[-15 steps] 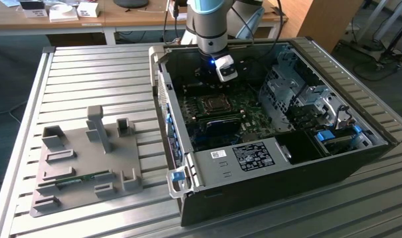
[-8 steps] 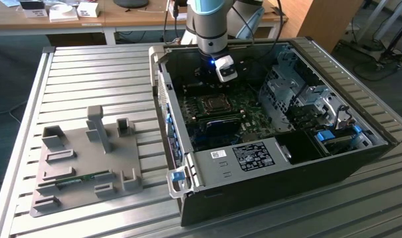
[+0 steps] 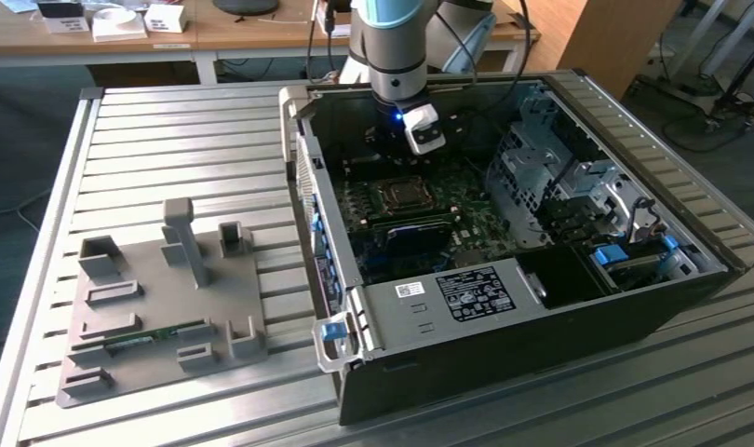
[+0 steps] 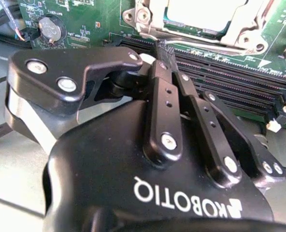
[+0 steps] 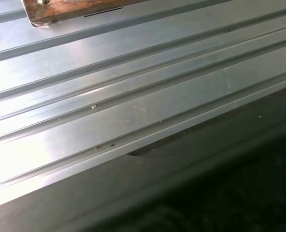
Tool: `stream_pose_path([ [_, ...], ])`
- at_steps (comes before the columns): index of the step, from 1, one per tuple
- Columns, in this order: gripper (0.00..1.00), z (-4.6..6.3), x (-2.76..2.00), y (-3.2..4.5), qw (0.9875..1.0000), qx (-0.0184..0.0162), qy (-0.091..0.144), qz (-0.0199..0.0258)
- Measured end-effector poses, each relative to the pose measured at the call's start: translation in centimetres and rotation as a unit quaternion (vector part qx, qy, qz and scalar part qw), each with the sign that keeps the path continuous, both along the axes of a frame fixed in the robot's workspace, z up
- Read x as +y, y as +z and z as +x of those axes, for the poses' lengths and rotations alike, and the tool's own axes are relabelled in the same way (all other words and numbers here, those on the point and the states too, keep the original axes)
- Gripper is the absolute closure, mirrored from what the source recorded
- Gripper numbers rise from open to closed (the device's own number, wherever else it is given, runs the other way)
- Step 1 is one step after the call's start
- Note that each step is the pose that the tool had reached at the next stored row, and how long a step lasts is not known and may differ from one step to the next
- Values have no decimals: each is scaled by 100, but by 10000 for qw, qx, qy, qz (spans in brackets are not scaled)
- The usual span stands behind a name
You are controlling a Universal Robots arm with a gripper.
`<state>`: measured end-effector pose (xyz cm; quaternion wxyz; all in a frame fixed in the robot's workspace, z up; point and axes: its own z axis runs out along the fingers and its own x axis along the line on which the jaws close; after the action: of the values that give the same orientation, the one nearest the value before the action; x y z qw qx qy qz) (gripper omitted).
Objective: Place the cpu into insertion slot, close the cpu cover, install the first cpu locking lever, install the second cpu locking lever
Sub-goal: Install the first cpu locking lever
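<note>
nearest us in the second wrist view, our gripper's (image 4: 163,48) fingers (image 4: 158,87) were clenched together, grasping nothing we could see. just beyond their tips lay the cpu cover (image 4: 239,26), down over the cpu (image 4: 201,12) seated in its socket on the motherboard (image 4: 85,19), inside the open computer case (image 3: 502,307).

Arm (image 3: 396,47) vertical, coming in from 12 o'clock, wrist pointing straight down; tool (image 4: 163,50) fingers (image 4: 158,84) pinched together, nothing held.
</note>
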<state>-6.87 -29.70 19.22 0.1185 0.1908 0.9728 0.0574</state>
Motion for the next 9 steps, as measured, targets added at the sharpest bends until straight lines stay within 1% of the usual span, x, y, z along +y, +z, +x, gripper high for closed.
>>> stream_pose_path([
  [6, 89, 0, -3, 56, 10000, 2, 0, 4],
  [9, 89, 0, -9, 65, 10000, 1, 1, 6],
])
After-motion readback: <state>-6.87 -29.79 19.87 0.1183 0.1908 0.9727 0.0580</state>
